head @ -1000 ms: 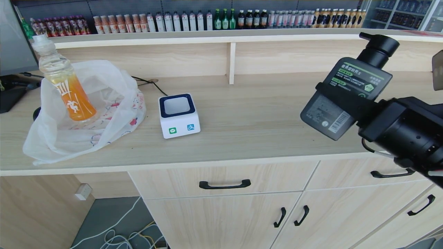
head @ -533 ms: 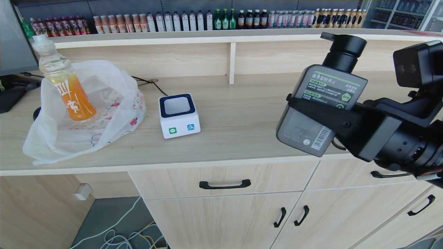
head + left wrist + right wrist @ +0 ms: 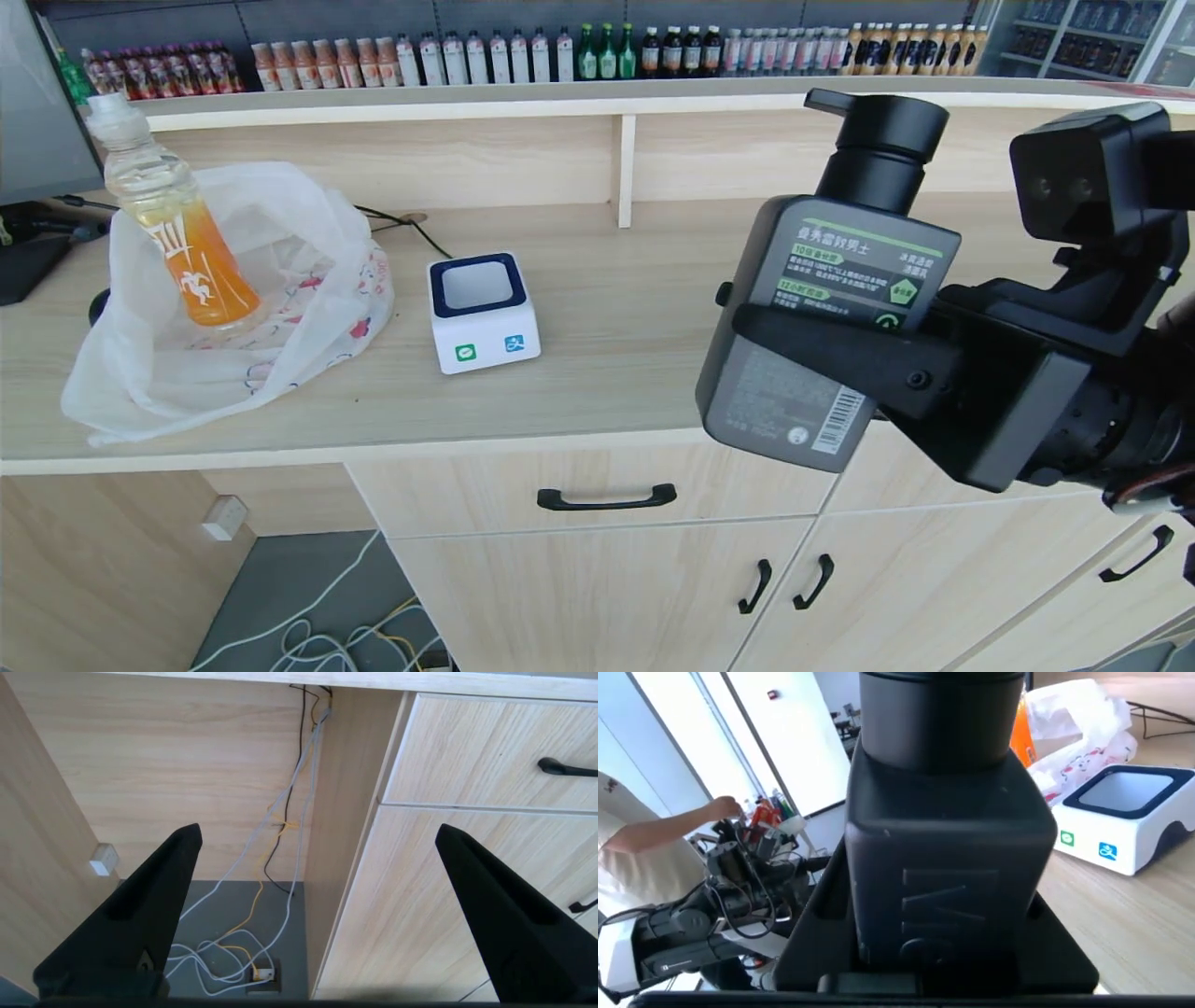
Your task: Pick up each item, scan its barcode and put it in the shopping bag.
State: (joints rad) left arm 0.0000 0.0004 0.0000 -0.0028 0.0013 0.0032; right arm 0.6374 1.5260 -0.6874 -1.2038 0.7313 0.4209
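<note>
Right gripper clamped on dark pump bottle, barcode I see in head view, embossed side in right wrist view, my left gripper splayed wide.

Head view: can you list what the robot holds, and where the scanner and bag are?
held: dark pump bottle in right gripper, over the counter edge
barcode: near the bottle's base, facing the camera
scanner: white cube on counter, beside the bag
shopping bag: at counter's left, orange drink bottle leaning inside
left gripper: open
</note>
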